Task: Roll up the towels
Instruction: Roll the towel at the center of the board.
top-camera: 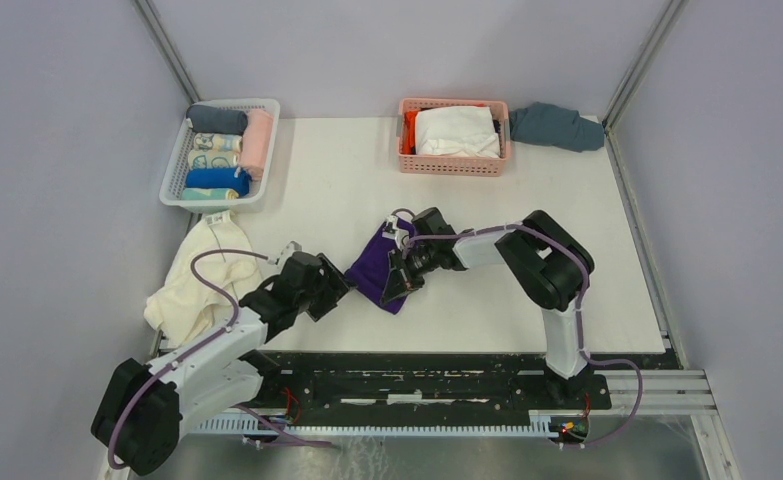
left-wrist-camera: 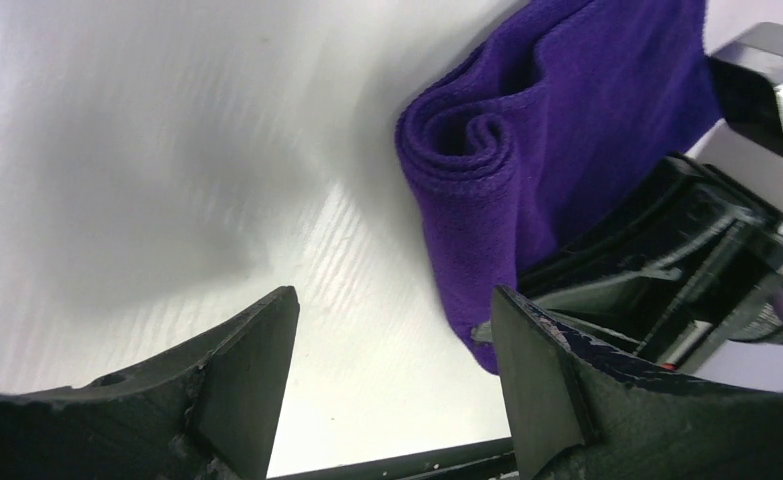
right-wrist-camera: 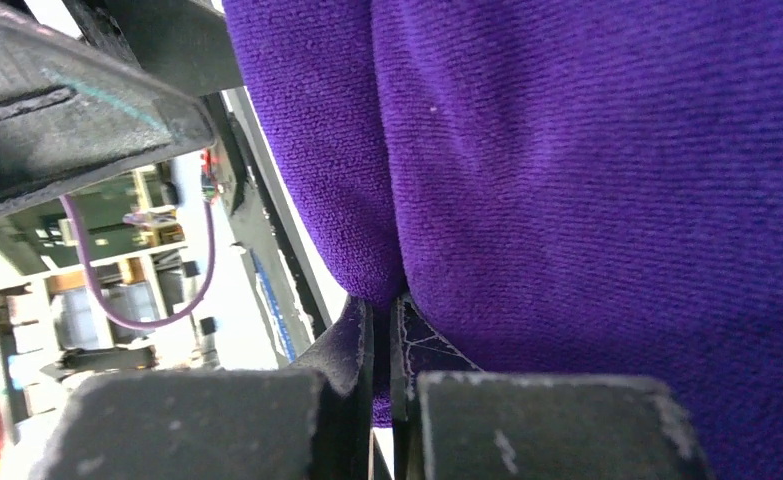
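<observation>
The purple towel [top-camera: 372, 268] lies partly rolled on the white table [top-camera: 499, 306] between the two arms. Its coiled end [left-wrist-camera: 467, 140] faces the left wrist camera. My right gripper [top-camera: 404, 272] is shut on a fold of the purple towel [right-wrist-camera: 587, 180], and cloth is pinched between its fingers [right-wrist-camera: 387, 310]. My left gripper [top-camera: 339, 285] sits just left of the towel, open with only bare table between its fingers [left-wrist-camera: 392, 300]; its right finger [left-wrist-camera: 532, 370] is close beside the towel's near edge. The cream-white towel [top-camera: 202, 275] lies crumpled at the table's left edge.
A white basket [top-camera: 179, 170] at the back left holds several rolled towels. A pink basket [top-camera: 454, 165] at the back centre holds white cloth over orange fabric. A teal-grey cloth [top-camera: 557, 125] lies at the back right corner. The black base rail [top-camera: 417, 375] runs along the near edge.
</observation>
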Controlling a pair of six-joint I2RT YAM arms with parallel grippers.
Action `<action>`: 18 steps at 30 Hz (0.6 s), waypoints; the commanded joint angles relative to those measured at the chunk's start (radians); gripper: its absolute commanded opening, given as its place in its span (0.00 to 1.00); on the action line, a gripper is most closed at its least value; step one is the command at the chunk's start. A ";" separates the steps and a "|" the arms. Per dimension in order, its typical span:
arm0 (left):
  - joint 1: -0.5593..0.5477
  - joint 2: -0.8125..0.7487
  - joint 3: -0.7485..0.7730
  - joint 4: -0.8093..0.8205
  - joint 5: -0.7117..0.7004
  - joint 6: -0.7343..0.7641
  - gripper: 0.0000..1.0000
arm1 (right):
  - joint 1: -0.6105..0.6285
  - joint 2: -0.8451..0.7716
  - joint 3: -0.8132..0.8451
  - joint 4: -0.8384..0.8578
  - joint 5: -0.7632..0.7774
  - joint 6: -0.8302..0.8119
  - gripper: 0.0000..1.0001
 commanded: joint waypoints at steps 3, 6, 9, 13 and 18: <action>-0.002 0.067 0.017 0.186 0.047 0.041 0.76 | -0.043 0.087 0.029 0.102 -0.128 0.123 0.03; -0.002 0.126 0.033 0.226 0.052 0.051 0.74 | -0.054 0.115 0.043 0.099 -0.143 0.134 0.03; -0.001 0.191 0.055 0.238 0.045 0.063 0.70 | -0.063 0.123 0.049 0.099 -0.146 0.144 0.03; 0.000 0.268 0.078 0.246 0.034 0.063 0.63 | -0.064 0.108 0.057 0.074 -0.135 0.126 0.06; -0.001 0.358 0.116 0.235 0.021 0.064 0.62 | -0.060 0.043 0.059 0.012 -0.065 0.070 0.21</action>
